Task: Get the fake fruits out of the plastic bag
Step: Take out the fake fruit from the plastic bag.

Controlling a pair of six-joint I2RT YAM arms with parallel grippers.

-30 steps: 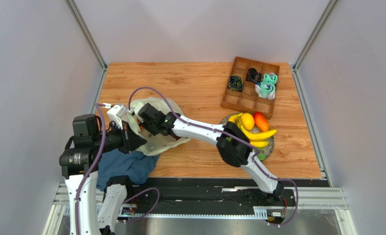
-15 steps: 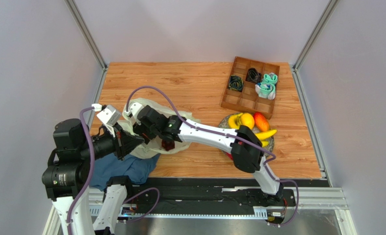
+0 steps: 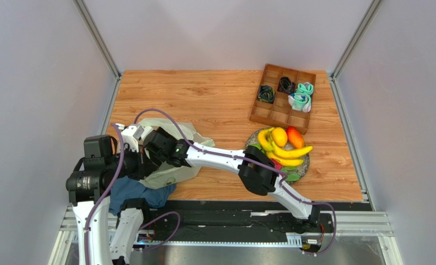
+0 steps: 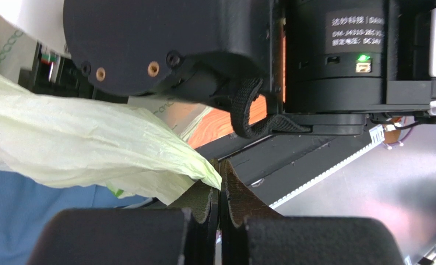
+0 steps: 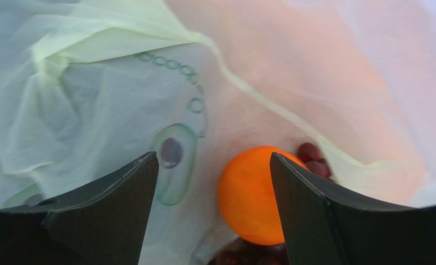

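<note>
The wooden table (image 3: 214, 99) carried everything; the right arm (image 3: 226, 160) stretched low and long across it toward the left, elbow near the front edge, wrist sunk into the plastic bag (image 3: 177, 168); the left arm (image 3: 93, 182) stood folded at the near left corner, forearm pointing right. The bag lay crumpled at the near left, partly over a blue cloth (image 3: 140, 190), its long axis running roughly from far to near and its mouth turned left, toward the left gripper. The left gripper (image 4: 220, 185) was clenched on a pale green fold of the bag's edge; the right gripper (image 5: 212, 160) stood spread inside the bag, touching nothing. A plate (image 3: 303, 167) at the right held bananas (image 3: 285, 150) lying crosswise; an orange (image 5: 248, 193) sat deep in the bag between the spread fingers; dark grapes (image 5: 313, 157) lay just beside it.
</note>
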